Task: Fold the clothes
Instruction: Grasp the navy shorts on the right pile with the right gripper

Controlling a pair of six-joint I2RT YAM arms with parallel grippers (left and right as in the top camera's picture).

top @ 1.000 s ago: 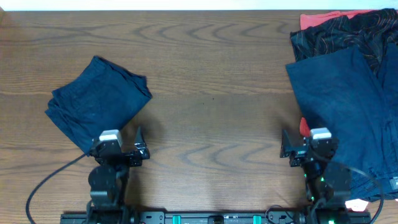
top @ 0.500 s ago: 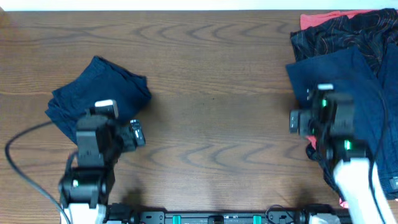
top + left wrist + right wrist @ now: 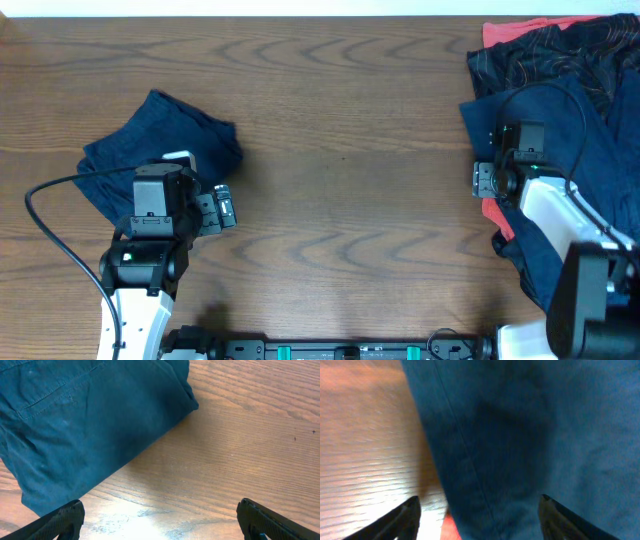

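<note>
A folded navy garment (image 3: 160, 150) lies on the left of the table; it also shows in the left wrist view (image 3: 85, 425). My left gripper (image 3: 222, 209) is open and empty, hovering at the garment's near right corner (image 3: 160, 522). An unfolded navy garment (image 3: 560, 150) lies spread at the right, seen close in the right wrist view (image 3: 535, 435). My right gripper (image 3: 484, 181) is closing on that garment's left edge (image 3: 477, 520).
A dark patterned garment (image 3: 540, 55) and a red cloth (image 3: 520, 30) lie at the back right under the navy one. A bit of red cloth (image 3: 497, 215) shows by the right arm. The brown wooden table (image 3: 340, 180) spans the middle.
Both arms have moved away from the front edge. The left gripper came to the folded garment's corner; the right gripper moved down to the spread garment's left edge.
</note>
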